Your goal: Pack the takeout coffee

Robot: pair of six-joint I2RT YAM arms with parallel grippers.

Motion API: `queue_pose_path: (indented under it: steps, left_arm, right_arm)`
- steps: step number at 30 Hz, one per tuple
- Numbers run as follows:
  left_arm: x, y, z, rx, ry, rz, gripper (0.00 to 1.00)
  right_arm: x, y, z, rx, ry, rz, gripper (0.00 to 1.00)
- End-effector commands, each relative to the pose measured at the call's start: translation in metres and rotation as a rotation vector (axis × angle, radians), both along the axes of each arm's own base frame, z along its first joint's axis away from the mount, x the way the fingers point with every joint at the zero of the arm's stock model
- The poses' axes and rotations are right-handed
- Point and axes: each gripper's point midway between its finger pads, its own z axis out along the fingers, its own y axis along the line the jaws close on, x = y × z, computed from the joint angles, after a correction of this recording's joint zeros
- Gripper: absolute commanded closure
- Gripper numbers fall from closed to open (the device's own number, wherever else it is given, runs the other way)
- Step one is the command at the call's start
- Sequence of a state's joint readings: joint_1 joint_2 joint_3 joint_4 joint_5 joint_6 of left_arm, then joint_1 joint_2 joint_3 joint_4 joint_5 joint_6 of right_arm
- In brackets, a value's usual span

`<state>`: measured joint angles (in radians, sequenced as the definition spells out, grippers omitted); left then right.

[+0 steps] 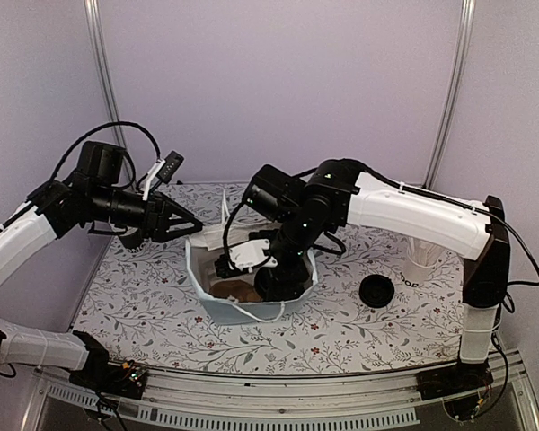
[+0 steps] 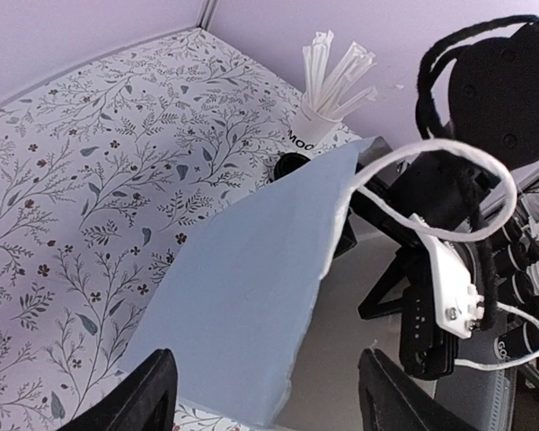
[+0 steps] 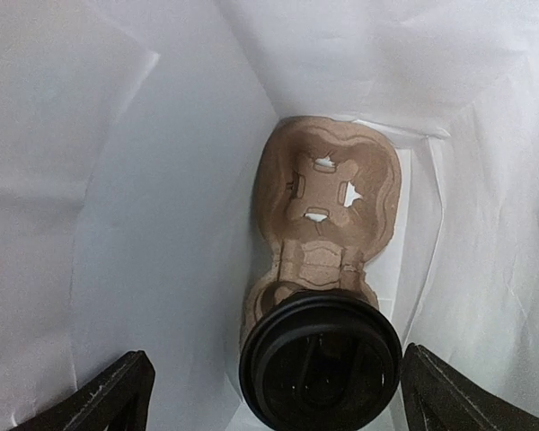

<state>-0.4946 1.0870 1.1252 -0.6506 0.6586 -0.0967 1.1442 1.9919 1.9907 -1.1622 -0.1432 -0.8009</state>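
**Coffee inside bag, both grippers apart**

The pale-blue bag (image 1: 220, 301) is seen standing open approx. mid-counter (image 1: 144, 296), slightly toward the left edge. In the R wrist view the takeout coffee (image 3: 321, 359) is found at the bottom of the bag w/ its black lid on. It is set at the nearer pocket of the brown cup carrier (image 3: 328, 193); whether it is fully seated can't be told. The carrier's other pocket is shown w/o a cup.

The right gripper (image 3: 274, 359) is lowered into the bag mouth. Its fingers are spread wide, one on either side of the coffee, w/ no contact made.

The left gripper (image 2: 268, 359) is held at the bag's left rim. Its fingers are apart, w/ the bag wall lying between them but not pinched.

Toward the right edge, a white cup of stirrers (image 1: 420, 267) is seen upright, and a round black disc (image 1: 376, 292) lies flat just beside it, btwn. it and the bag.
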Motion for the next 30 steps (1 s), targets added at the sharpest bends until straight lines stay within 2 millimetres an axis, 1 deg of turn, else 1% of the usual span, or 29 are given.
queue_pose_path:
  steps: [1,6,9,11,14,16,17,19,21,23,25,29,30]
  left_arm:
    - [0.0,-0.015,0.011,-0.025,-0.043,-0.057,0.3]
    - [0.002,-0.027,0.006,-0.003,-0.05,-0.08,0.34]
    - [0.005,-0.031,0.004,0.013,-0.059,-0.077,0.37]
    - [0.007,-0.033,0.004,0.017,-0.066,-0.076,0.4]
    - [0.013,-0.035,0.0,0.034,-0.071,-0.069,0.49]
    - [0.02,-0.037,-0.006,0.051,-0.071,-0.062,0.53]
    - [0.024,-0.039,-0.011,0.061,-0.066,-0.059,0.55]
    - [0.03,-0.042,-0.014,0.069,-0.069,-0.056,0.6]
    - [0.039,-0.044,-0.017,0.077,-0.083,-0.04,0.65]
    - [0.048,-0.045,-0.019,0.086,-0.098,-0.025,0.69]
    - [0.054,-0.048,-0.019,0.084,-0.111,-0.018,0.72]
    - [0.068,-0.052,-0.02,0.083,-0.123,0.003,0.73]
    - [0.072,-0.053,-0.019,0.086,-0.126,0.01,0.72]
  right_arm:
    - [0.003,-0.001,0.022,0.044,-0.032,-0.007,0.01]
    - [0.004,0.001,0.021,0.042,-0.033,-0.012,0.01]
    - [0.008,0.002,0.031,0.059,-0.053,-0.016,0.01]
    - [0.01,0.003,0.041,0.077,-0.076,-0.018,0.01]
    - [0.011,0.007,0.065,0.136,-0.104,-0.004,0.02]
    - [0.006,0.009,0.088,0.207,-0.112,0.025,0.02]
    - [0.002,0.009,0.096,0.237,-0.113,0.051,0.02]
    - [-0.004,0.007,0.116,0.297,-0.135,0.079,0.02]
    - [-0.007,0.0,0.139,0.345,-0.171,0.097,0.03]
    - [-0.008,-0.005,0.154,0.374,-0.194,0.095,0.03]
    - [-0.01,-0.01,0.164,0.391,-0.214,0.1,0.04]
    - [-0.004,-0.018,0.179,0.413,-0.268,0.076,0.05]
    - [0.0,-0.021,0.187,0.423,-0.296,0.061,0.06]
